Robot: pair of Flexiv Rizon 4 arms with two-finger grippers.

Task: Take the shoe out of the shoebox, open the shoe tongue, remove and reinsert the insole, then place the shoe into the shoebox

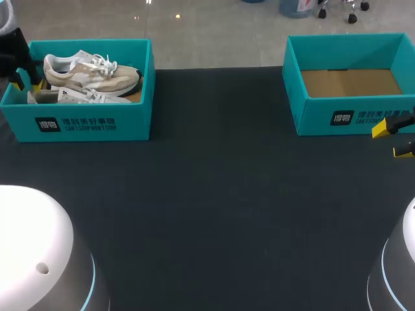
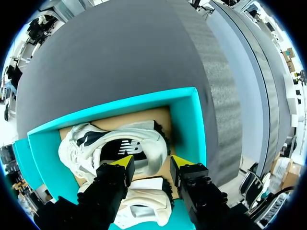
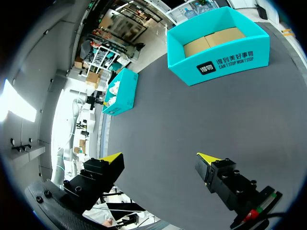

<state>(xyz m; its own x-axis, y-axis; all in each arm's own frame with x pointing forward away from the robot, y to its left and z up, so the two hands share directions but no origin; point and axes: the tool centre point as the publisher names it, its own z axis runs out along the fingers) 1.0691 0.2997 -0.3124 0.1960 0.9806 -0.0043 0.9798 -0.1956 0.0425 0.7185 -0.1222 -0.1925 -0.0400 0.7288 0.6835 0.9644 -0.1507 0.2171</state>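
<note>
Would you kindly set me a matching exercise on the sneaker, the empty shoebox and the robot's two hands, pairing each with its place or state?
Things:
1. beige sneaker
2. right shoebox
3. left hand
4. right hand

Places or states:
A. open, above the bare black table
B. empty, brown floor showing
C. open, over the sneaker
D. lying in the left shoebox

Pairs: 1-D, 2-B, 3-C, 4-A.
</note>
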